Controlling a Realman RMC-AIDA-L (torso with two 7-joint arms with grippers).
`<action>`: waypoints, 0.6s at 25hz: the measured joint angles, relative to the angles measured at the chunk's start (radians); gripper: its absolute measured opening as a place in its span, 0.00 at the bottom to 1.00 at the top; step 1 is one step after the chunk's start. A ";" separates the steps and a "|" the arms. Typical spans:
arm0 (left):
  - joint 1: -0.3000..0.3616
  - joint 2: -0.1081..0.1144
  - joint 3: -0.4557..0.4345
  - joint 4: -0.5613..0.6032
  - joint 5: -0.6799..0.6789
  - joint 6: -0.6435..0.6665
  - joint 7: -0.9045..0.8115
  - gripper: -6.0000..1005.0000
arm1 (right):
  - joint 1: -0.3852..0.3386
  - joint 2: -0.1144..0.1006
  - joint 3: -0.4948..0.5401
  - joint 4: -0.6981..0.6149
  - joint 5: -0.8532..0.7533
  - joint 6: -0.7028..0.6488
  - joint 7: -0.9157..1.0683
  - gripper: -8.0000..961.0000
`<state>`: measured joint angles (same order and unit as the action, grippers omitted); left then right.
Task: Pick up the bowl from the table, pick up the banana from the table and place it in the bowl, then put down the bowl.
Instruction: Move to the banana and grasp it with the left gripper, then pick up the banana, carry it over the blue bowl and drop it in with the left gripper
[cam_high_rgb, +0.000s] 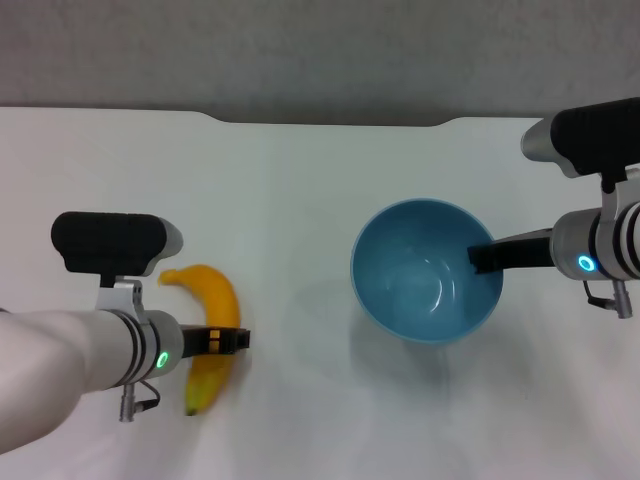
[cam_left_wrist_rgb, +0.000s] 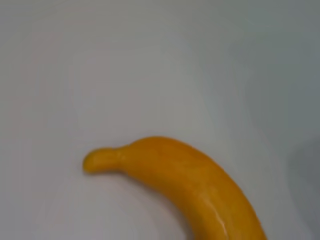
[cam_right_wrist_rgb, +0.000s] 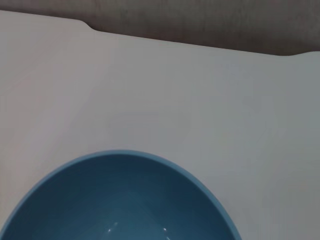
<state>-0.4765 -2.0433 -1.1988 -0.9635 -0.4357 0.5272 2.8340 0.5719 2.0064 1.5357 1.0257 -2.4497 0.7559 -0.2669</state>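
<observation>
Lying on the left part of the white table (cam_high_rgb: 300, 200), the banana (cam_high_rgb: 212, 335) runs with its long axis from far to near, bowed out toward the right, short stem at the far end curling to the left, dark tip at the near end. Seen from the left wrist view as a stem and curved yellow-orange body (cam_left_wrist_rgb: 190, 185) resting on bare white surface. Crossed at its middle by the left gripper (cam_high_rgb: 226, 340), reaching in from the left side, black fingers set over the fruit's near half, one dark finger (cam_high_rgb: 228, 333) showing on the right flank. Whether clamped tight or merely straddling, impossible to tell from these views.

Sitting right of centre, upright, mouth open upward and nothing inside: the light-blue bowl (cam_high_rgb: 425, 270), well apart from the banana. Whether lifted off the tabletop or resting on it, not to be told. Viewed from the right wrist, only the rim and inner wall (cam_right_wrist_rgb: 120, 200), with the notched far edge of the table beyond.

Closed over the bowl's right rim, the right gripper (cam_high_rgb: 482, 257) coming in from the right, one black finger (cam_high_rgb: 480, 259) inside the wall near the rim.
</observation>
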 joint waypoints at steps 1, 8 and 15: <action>-0.002 0.000 0.000 0.005 0.000 -0.001 0.000 0.83 | 0.000 0.000 0.000 0.000 0.000 0.000 0.000 0.04; 0.004 0.000 0.001 0.002 0.000 -0.017 -0.001 0.57 | -0.012 0.000 -0.002 -0.005 0.001 -0.007 0.000 0.04; 0.088 0.006 -0.047 -0.124 0.060 -0.016 0.006 0.51 | -0.028 -0.003 0.000 -0.023 0.018 -0.006 0.000 0.04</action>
<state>-0.3888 -2.0373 -1.2455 -1.0880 -0.3761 0.5115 2.8398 0.5437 2.0038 1.5360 1.0025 -2.4313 0.7497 -0.2668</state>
